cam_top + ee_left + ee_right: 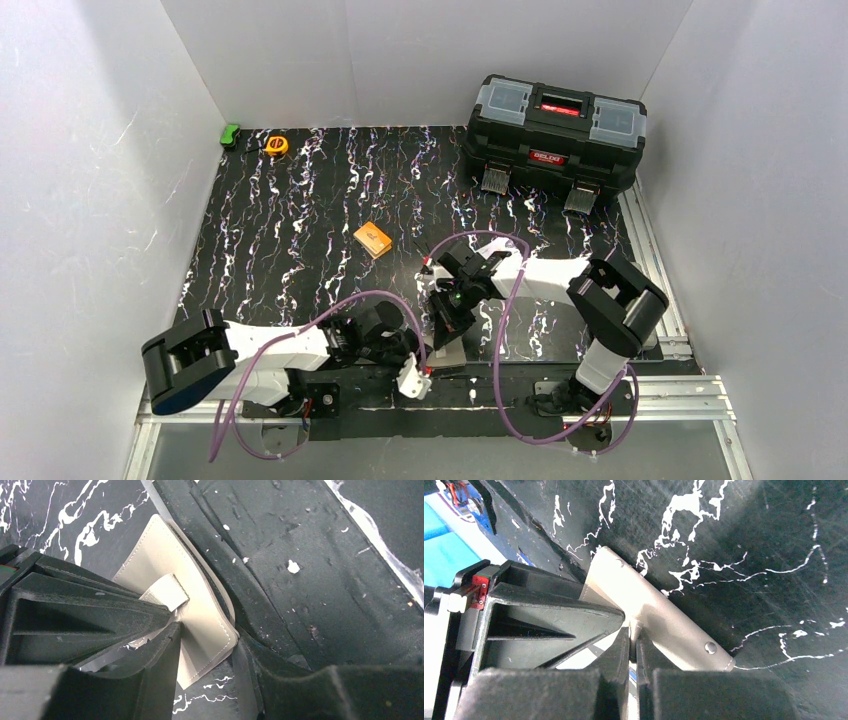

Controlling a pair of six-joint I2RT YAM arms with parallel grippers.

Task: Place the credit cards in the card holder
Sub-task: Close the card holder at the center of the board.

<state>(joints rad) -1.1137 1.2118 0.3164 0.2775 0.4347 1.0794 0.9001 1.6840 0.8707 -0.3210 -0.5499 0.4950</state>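
Observation:
The taupe card holder (200, 600) lies near the table's front edge, its snap tab (167, 591) up. In the right wrist view the card holder (664, 615) shows a metal snap stud (710, 647). My left gripper (207, 640) straddles its lower corner, with both fingers touching it. My right gripper (634, 630) is pinched shut on the holder's snap tab. In the top view both grippers, left (420, 355) and right (445, 320), meet at the near centre and partly hide the holder. No cards show.
A small orange block (373, 238) lies mid-table. A black toolbox (555, 125) stands at the back right. A yellow tape measure (276, 145) and a green object (231, 135) sit at the back left. White walls enclose the table.

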